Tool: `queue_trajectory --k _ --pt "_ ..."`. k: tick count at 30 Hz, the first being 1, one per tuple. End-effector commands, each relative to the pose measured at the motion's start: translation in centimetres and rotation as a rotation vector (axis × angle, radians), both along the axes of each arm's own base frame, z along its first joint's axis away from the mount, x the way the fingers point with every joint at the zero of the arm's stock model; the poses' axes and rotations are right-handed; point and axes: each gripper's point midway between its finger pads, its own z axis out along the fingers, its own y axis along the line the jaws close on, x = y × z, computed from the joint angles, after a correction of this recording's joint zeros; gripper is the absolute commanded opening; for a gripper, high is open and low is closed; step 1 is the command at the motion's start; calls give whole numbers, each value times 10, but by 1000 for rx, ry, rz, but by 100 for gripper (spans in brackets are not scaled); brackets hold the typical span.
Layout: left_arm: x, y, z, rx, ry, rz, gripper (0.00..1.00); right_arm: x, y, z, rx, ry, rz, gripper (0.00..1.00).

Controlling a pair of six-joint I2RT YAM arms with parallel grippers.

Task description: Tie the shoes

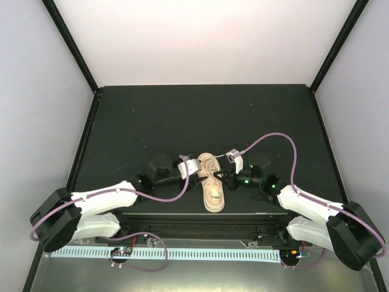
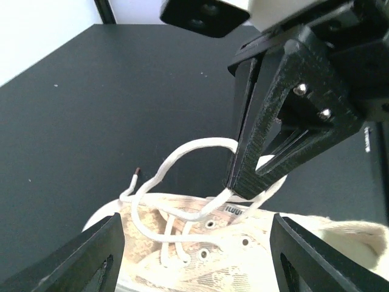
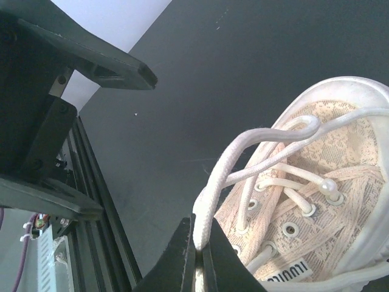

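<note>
The beige-pink sneaker (image 1: 213, 193) lies at the near middle of the black table, between my two grippers. My left gripper (image 1: 199, 169) is open; in its wrist view its fingers (image 2: 91, 258) stand wide apart on either side of the shoe (image 2: 243, 246), holding nothing. My right gripper (image 1: 224, 177) is shut on an off-white lace (image 3: 209, 194), pinched between its fingertips (image 3: 199, 246) just above the shoe's eyelets (image 3: 322, 182). From the left wrist view the right gripper (image 2: 273, 121) holds that lace (image 2: 194, 146) up in a loop over the tongue. A brown-tipped lace end (image 2: 135, 176) lies loose.
The black table mat (image 1: 200, 115) stretches far behind the shoe, with walls around it. A black rail (image 1: 200, 220) runs along the near edge, right by the shoe's near end. A white slotted cable strip (image 1: 182, 252) and purple cables (image 1: 279, 137) lie by the arm bases.
</note>
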Motion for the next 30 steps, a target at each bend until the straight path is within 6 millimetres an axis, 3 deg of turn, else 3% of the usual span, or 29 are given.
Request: queue_trajectory --k 1,8,18,26,30 --pt "11 -16 12 27 -201 -18 68 3 3 9 32 -22 13 2" --pt "8 -31 1 68 -214 -66 57 4 4 12 37 -24 11 2" --pt "16 -51 -17 157 -236 -95 31 5 3 12 38 -22 15 2" --pt "16 -56 -33 200 -211 -112 25 7 3 15 42 -26 10 2" --pt "24 -58 -31 200 -197 -74 11 9 2 15 38 -25 2 2"
